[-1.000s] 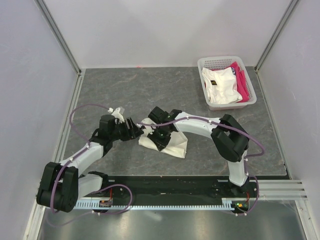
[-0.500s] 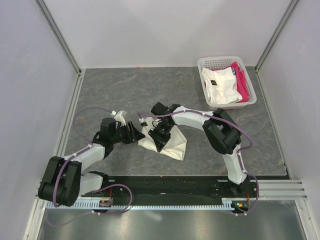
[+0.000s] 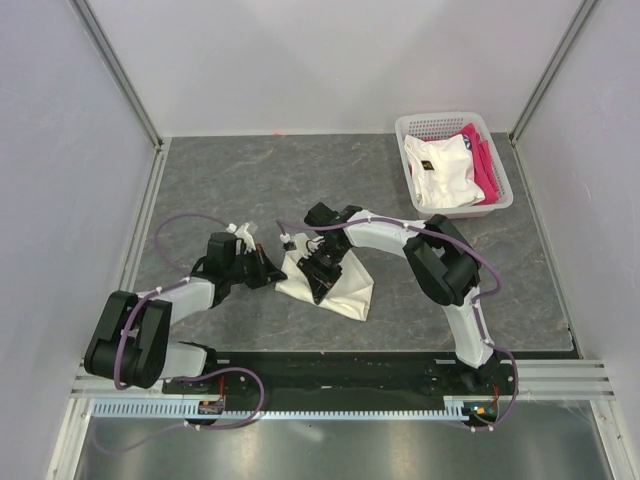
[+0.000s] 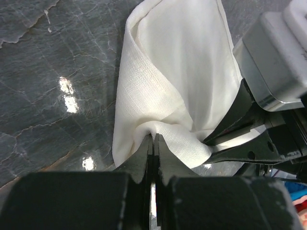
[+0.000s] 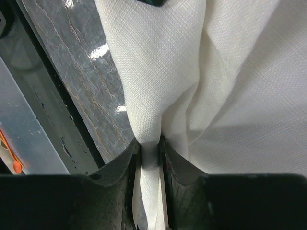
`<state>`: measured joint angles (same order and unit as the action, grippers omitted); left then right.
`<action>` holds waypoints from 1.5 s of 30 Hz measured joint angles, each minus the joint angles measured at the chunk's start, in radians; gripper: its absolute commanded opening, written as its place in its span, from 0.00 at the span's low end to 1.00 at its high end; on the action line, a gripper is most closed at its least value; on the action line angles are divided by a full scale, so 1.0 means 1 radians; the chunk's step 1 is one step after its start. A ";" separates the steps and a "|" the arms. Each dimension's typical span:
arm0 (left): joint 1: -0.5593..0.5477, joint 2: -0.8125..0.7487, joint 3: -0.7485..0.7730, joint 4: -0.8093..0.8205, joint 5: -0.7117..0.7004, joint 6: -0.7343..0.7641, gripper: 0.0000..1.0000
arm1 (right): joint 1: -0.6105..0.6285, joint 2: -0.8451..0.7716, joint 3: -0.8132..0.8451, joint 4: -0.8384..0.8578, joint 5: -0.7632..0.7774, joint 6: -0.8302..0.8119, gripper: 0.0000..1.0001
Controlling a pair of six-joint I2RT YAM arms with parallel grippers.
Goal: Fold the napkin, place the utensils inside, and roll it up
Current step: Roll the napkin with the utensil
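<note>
Napkin [image 3: 348, 291] on grey marbled tabletop [image 3: 250, 180]; left claw [image 4: 153, 142], right claw [image 5: 149, 151] pinching it; white walls [image 3: 330, 60].

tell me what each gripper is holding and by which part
Both hold the napkin: the left gripper pinches a bunched fold at its edge, and the right gripper pinches a gathered ridge of cloth close by.

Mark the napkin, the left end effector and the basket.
napkin [image 3: 350, 290], top external view, flat lower part
left end effector [image 4: 153, 141], left wrist view, between fingertips
basket [image 3: 468, 211], top external view, front rim
</note>
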<state>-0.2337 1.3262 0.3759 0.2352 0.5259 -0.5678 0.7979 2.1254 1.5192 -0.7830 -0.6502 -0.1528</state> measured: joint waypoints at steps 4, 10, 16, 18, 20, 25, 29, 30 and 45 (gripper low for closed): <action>0.000 0.017 0.034 -0.054 -0.006 0.001 0.02 | -0.002 -0.010 0.000 0.001 0.011 0.012 0.49; -0.005 0.032 0.087 -0.141 -0.033 0.004 0.02 | 0.005 -0.157 -0.069 0.068 0.141 0.035 0.64; -0.004 0.074 0.139 -0.201 -0.050 0.006 0.02 | 0.121 -0.384 -0.220 0.198 0.404 0.035 0.70; -0.004 0.089 0.154 -0.219 -0.050 0.007 0.02 | 0.183 -0.419 -0.270 0.245 0.482 0.033 0.71; -0.004 0.098 0.165 -0.233 -0.051 0.007 0.02 | 0.233 -0.425 -0.308 0.282 0.547 0.029 0.71; -0.005 0.108 0.184 -0.259 -0.052 0.008 0.02 | 0.270 -0.410 -0.381 0.341 0.663 0.024 0.71; -0.004 0.121 0.194 -0.268 -0.051 0.008 0.02 | 0.269 -0.375 -0.385 0.385 0.707 0.014 0.70; -0.004 0.125 0.196 -0.270 -0.051 0.009 0.02 | 0.269 -0.364 -0.385 0.394 0.713 0.006 0.70; -0.004 0.144 0.216 -0.276 -0.029 0.040 0.58 | 0.206 -0.260 -0.328 0.388 0.604 -0.033 0.29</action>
<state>-0.2379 1.4704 0.5919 -0.0410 0.4973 -0.5278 1.0042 1.8656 1.1915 -0.3946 -0.0460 -0.1856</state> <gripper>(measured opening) 0.387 0.362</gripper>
